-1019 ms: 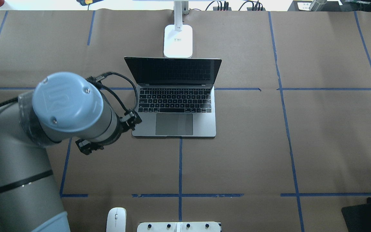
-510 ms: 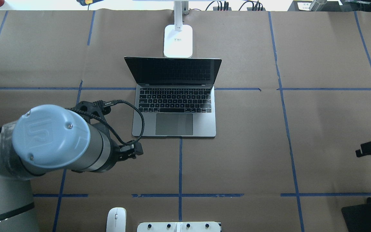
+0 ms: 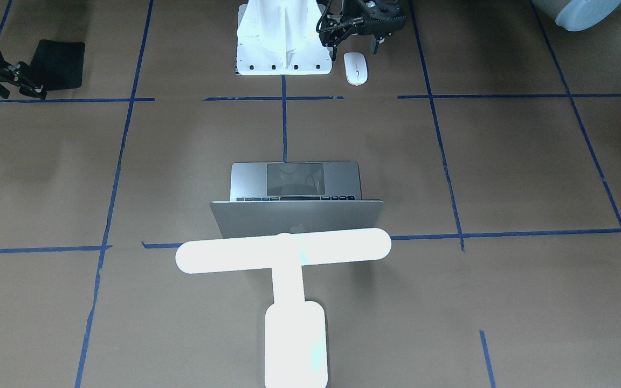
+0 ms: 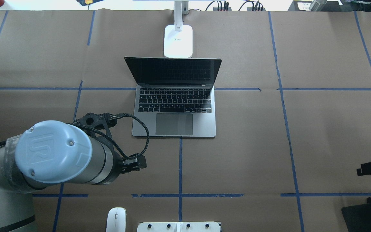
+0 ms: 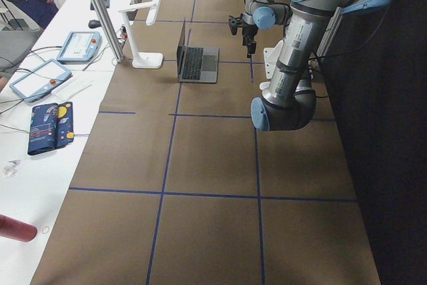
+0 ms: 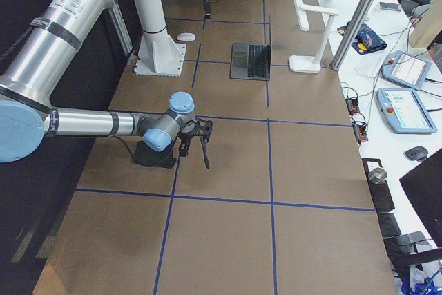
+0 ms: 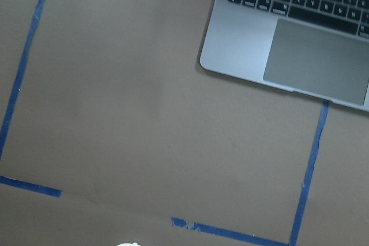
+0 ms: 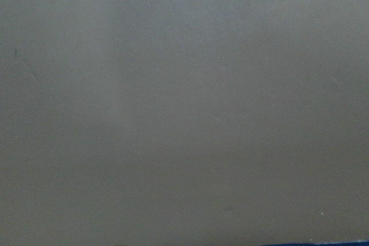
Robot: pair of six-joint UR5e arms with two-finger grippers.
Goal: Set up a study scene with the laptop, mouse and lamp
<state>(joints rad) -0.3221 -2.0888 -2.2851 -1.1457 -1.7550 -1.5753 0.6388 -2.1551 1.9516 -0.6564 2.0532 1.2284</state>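
Observation:
The laptop (image 4: 174, 124) stands open at the table's middle, lid up, also in the front view (image 3: 295, 215). The glowing lamp (image 3: 283, 252) stands just behind it, base (image 4: 178, 40) on the table. The mouse (image 4: 116, 219) lies at the near edge beside the pedestal, also in the front view (image 3: 356, 68). My left gripper (image 3: 375, 46) hangs in the air between laptop and mouse, fingers wide open, holding nothing; my wrist hides it from overhead. My right gripper (image 4: 360, 171) hovers at the far right near the black pad, fingers wide open, empty.
The white ribbed pedestal (image 3: 283, 43) stands at the near edge next to the mouse. A black rectangular pad (image 4: 366, 214) lies at the near right corner. Blue tape lines cross the brown paper. Cables and control boxes sit beyond the far edge.
My left arm has drawn back from the laptop's left front corner toward the near edge. My right gripper has come in from the right edge and moved nearer to the black pad.

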